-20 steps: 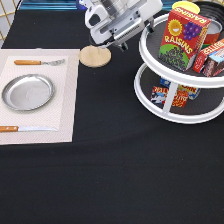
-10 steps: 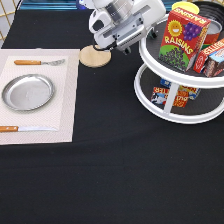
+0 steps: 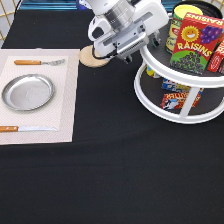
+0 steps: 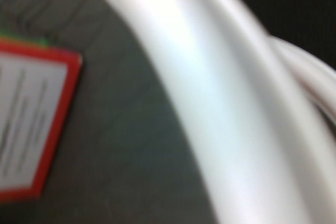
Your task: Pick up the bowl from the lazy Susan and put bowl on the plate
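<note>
The silver plate (image 3: 27,91) lies empty on a pale placemat at the exterior view's left. The white two-tier lazy Susan (image 3: 165,107) stands at the exterior view's right. My gripper (image 3: 131,50) hangs at the left edge of its upper tier, above the black table. The wrist view shows the white rim (image 4: 225,100) and the dark grey tray surface (image 4: 112,125) from very close, with a red-edged box (image 4: 30,115) beside them. The black bowl does not show clearly in either view.
A raisins box (image 3: 197,42) and a yellow can (image 3: 182,15) stand on the upper tier, and packets lie on the lower tier. A round wooden coaster (image 3: 92,57) lies beside my gripper. A fork (image 3: 37,62) and a knife (image 3: 25,128) flank the plate on the placemat (image 3: 65,100).
My gripper has moved a little right and down, closer to the lazy Susan's upper rim. The lazy Susan has turned a little.
</note>
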Motion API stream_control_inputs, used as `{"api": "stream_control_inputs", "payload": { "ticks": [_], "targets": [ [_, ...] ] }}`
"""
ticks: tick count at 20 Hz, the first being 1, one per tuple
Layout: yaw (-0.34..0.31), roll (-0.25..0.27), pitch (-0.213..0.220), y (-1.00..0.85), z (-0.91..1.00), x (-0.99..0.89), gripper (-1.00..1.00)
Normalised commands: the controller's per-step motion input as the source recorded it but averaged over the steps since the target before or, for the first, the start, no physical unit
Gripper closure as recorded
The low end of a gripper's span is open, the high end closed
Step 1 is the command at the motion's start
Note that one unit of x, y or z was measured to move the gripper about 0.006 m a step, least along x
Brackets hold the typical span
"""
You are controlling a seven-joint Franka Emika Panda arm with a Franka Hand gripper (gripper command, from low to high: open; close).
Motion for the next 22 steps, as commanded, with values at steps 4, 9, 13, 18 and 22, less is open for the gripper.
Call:
{"api": "stream_control_inputs", "payload": {
  "ticks": [4,9,13,18,22],
  "targets": [
    [-0.005,-0.02,-0.005,-0.01,0.53,-0.11,-1.0],
    [-0.087,-0.073,-0.044,0.03,0.72,-0.61,-1.0],
    [-0.087,-0.094,-0.039,0.13,0.51,-0.72,-1.0],
    [-0.086,-0.116,-0.008,0.32,0.09,-0.72,-1.0],
    [-0.085,-0.115,0.002,0.51,-0.04,-0.53,-1.0]
  ]
}}
